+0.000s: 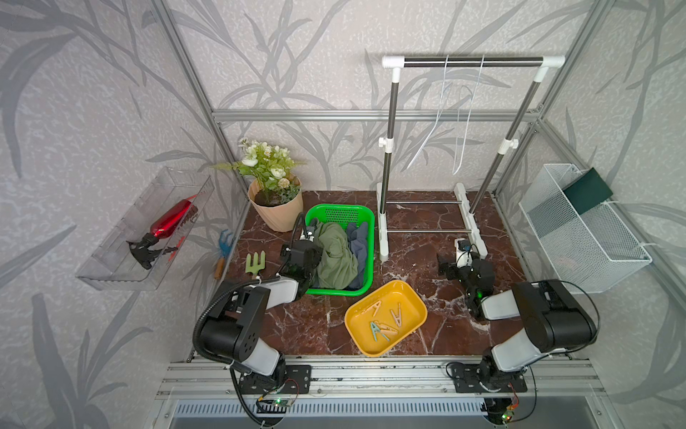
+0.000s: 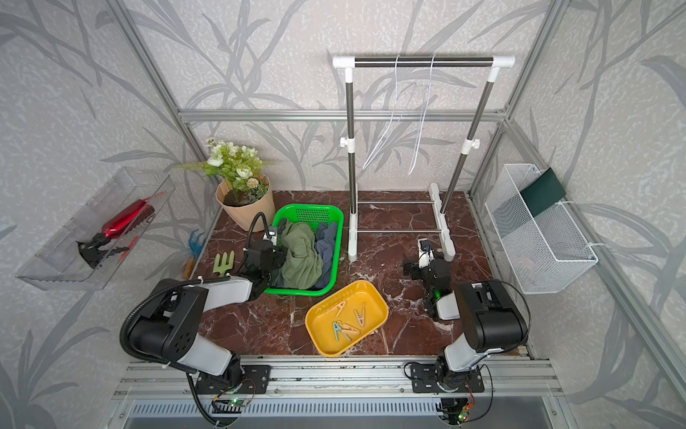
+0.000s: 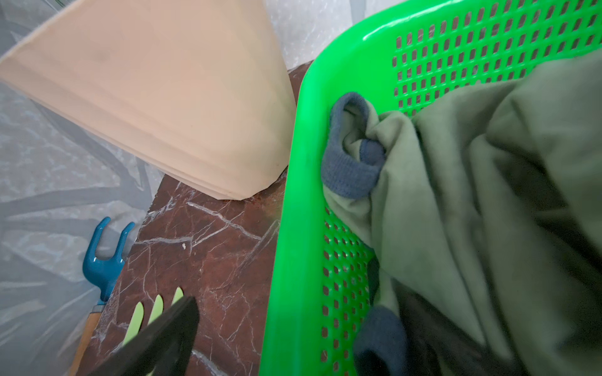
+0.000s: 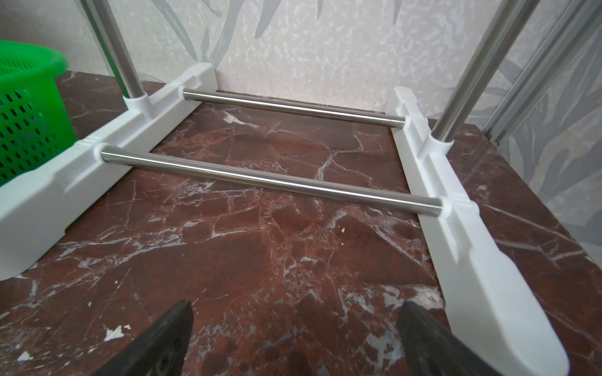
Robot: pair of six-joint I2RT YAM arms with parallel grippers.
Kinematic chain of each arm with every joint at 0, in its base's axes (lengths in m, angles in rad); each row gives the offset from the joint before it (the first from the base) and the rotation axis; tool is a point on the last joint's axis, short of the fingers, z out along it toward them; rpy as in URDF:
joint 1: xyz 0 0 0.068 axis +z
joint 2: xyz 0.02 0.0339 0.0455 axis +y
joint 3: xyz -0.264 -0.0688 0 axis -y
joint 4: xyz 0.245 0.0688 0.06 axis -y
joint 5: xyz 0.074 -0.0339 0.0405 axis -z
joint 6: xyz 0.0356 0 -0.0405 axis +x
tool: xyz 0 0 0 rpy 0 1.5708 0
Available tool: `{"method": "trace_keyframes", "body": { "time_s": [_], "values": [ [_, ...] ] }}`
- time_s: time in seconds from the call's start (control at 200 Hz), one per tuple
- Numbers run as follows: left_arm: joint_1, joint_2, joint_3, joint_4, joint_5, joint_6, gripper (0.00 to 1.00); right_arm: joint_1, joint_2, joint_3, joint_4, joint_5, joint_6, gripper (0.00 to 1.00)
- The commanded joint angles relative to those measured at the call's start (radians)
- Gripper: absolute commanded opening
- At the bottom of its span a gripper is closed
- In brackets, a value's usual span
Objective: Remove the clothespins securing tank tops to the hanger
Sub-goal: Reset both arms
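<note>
Left pincer [image 1: 310,252], right pincer [image 4: 294,325] both released; red-brown marble tabletop [image 1: 427,219], grey leaf-patterned walls [image 1: 297,55].

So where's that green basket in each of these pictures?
Top view: green basket mid-table, between flower pot and clothes rack.
Top view: the basket, same place.
Left wrist: close up, flower pot beside it.
Right wrist: only a corner, by the rack's white foot.
Shared landmark: the maroon marble tabletop.

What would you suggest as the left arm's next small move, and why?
Probably lift the left gripper clear of the green basket and pull back: it hangs open over the rim, both tank tops lie inside, the clothespins lie in the yellow tray, and the hangers are bare.
</note>
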Motion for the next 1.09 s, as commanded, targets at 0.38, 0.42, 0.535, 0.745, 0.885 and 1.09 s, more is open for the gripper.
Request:
{"method": "trace_keyframes", "body": {
  "time_s": [0.38,0.42,0.535,0.745,0.885,1.09],
  "values": [
    [0.303,0.022,-0.205,0.436,0.404,-0.208,0.99,0.003,0.011,-0.009,0.094,-0.033,-0.022,0.99],
    [0.322,0.04,-0.201,0.454,0.437,-0.22,0.99,0.003,0.012,-0.008,0.092,-0.032,-0.023,0.99],
    [0.315,0.006,-0.168,0.336,0.535,-0.172,0.99,0.004,0.013,-0.005,0.091,-0.031,-0.023,0.99],
    [0.317,0.002,-0.159,0.31,0.542,-0.157,0.99,0.004,0.011,-0.005,0.088,-0.029,-0.023,0.99],
    [0.318,-0.007,-0.15,0.277,0.539,-0.16,0.99,0.006,0.013,-0.009,0.097,-0.026,-0.025,0.99],
    [0.32,-0.005,-0.136,0.25,0.539,-0.166,0.99,0.012,0.013,-0.012,0.101,-0.015,-0.03,0.99]
  ]
}}
